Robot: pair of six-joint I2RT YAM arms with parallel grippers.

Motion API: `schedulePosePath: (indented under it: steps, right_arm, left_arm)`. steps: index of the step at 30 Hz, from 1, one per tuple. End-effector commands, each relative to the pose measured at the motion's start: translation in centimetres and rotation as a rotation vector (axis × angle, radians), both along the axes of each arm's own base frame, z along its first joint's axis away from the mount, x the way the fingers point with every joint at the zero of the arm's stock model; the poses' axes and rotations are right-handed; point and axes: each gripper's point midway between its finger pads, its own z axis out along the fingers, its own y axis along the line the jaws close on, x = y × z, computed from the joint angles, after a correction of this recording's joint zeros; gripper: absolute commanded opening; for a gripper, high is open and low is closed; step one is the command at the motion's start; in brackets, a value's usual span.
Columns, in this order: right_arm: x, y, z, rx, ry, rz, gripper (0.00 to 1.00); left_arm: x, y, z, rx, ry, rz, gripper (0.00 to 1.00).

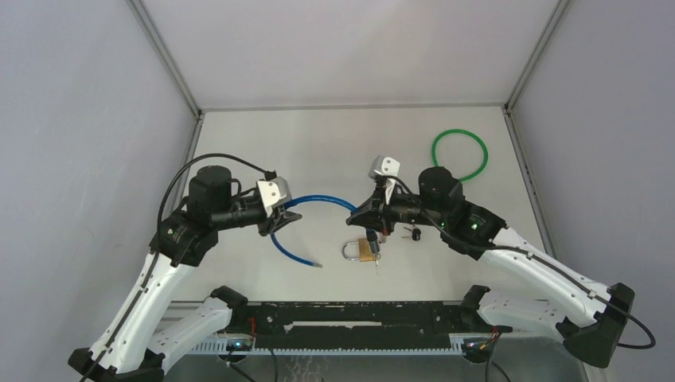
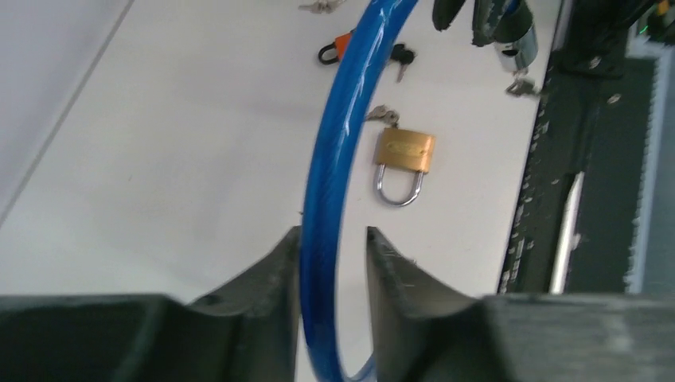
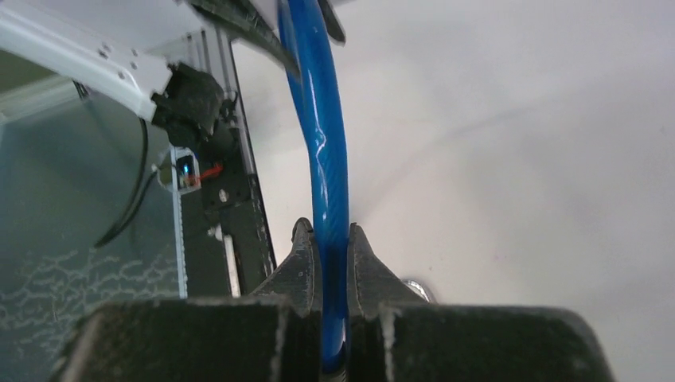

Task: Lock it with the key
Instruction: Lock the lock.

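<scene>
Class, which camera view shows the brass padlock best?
Left wrist: the brass padlock lies whole, body and shackle clear. The top view shows it small; the right wrist view does not clearly show it.

This was a robotics lab's test cell: a plain white desk [image 1: 334,135] stood boxed in by blank grey panels [image 1: 79,119] held in bare aluminium framing [image 1: 167,60]. Two white-and-black robot arms, the left arm [image 1: 159,270] and the right arm [image 1: 541,274], were bolted to a black rail [image 1: 358,318] at the desk's near edge. Each carried a small camera housing [image 1: 273,191] on its wrist, with loose black cabling [image 1: 169,193] and a green status light [image 1: 475,226] showing. On the desk lay a brass padlock [image 1: 366,251] and a green loop [image 1: 459,132]; the right arm held up a blue cable.
</scene>
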Motion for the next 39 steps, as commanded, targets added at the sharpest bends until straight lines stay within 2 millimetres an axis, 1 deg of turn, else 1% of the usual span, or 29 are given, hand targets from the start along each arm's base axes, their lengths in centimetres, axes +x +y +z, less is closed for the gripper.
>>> schedulePosePath:
  steps: [1,3,5,7,10,12,14,19,21,24,26,29,31,32,33,35,36,37,38,39]
  right_arm:
    - [-0.7,-0.5,8.8,0.303,-0.104,0.027,0.0]
    - [-1.2,-1.3,10.9,0.389,-0.133,0.044,0.0]
    - [-1.6,-2.3,12.1,0.441,-0.144,0.054,0.0]
    - [-1.6,-3.1,12.8,0.464,-0.151,0.045,0.0]
    - [-1.8,-4.2,13.9,0.495,-0.177,0.04,0.0]
    - [-2.3,-4.7,14.6,0.512,-0.198,0.058,0.0]
    - [-2.5,-5.2,15.1,0.526,-0.216,0.063,0.0]
    - [-3.1,-6.4,16.4,0.557,-0.252,0.078,0.0]
    - [-3.4,-6.6,16.8,0.568,-0.258,0.088,0.0]
    - [-3.6,-6.7,17.2,0.58,-0.259,0.094,0.0]
    - [-3.8,-6.8,17.5,0.589,-0.265,0.093,0.0]
    - [-4.1,-7.1,18.0,0.604,-0.282,0.093,0.0]
    - [-4.2,-7.1,18.1,0.608,-0.282,0.09,0.0]
    - [-4.2,-7.1,18.2,0.61,-0.282,0.092,0.0]
    - [-4.2,-7.1,18.1,0.611,-0.278,0.094,0.0]
    - [-4.3,-7.2,18.2,0.613,-0.276,0.091,0.0]
    - [-4.2,-7.2,18.2,0.613,-0.273,0.087,0.0]
    - [-4.2,-7.2,18.1,0.612,-0.277,0.085,0.0]
    - [-4.2,-7.2,18.1,0.615,-0.282,0.087,0.0]
    - [-4.3,-7.1,18.2,0.627,-0.29,0.095,0.0]
  left_arm:
    - [-0.9,-1.1,2.4,-0.142,0.003,-0.027,0.45]
    - [-0.3,-0.7,2.3,-0.172,0.024,-0.003,0.51]
    - [-0.1,-0.3,2.2,-0.198,0.043,-0.012,0.54]
    - [-0.2,0.1,1.9,-0.203,0.041,-0.025,0.57]
    - [-1.3,0.4,0.7,-0.167,0.015,-0.09,0.62]
    - [-1.1,0.6,-0.2,-0.146,0.008,-0.076,0.65]
    - [-0.5,1.0,-0.7,-0.139,0.006,-0.048,0.65]
    - [0.0,1.5,-1.5,-0.135,0.005,-0.028,0.59]
    - [-0.4,1.4,-2.0,-0.137,0.01,-0.05,0.57]
    - [-2.0,0.5,-2.5,-0.177,0.044,-0.139,0.58]
    - [-2.6,0.3,-3.1,-0.193,0.068,-0.169,0.57]
    - [-2.9,0.2,-4.1,-0.198,0.098,-0.171,0.53]
    - [-3.4,-0.1,-4.3,-0.213,0.105,-0.202,0.48]
    - [-3.6,-0.2,-4.4,-0.219,0.11,-0.211,0.42]
    - [-3.6,-0.4,-4.4,-0.225,0.116,-0.213,0.33]
    - [-3.5,-0.6,-4.0,-0.242,0.109,-0.21,0.07]
    - [-3.5,-0.8,-3.5,-0.261,0.12,-0.207,0.01]
    - [-3.7,-1.1,-2.3,-0.293,0.122,-0.211,0.0]
    - [-3.7,-1.4,-0.8,-0.337,0.118,-0.211,0.0]
    - [-3.8,-1.9,1.5,-0.402,0.11,-0.206,0.0]
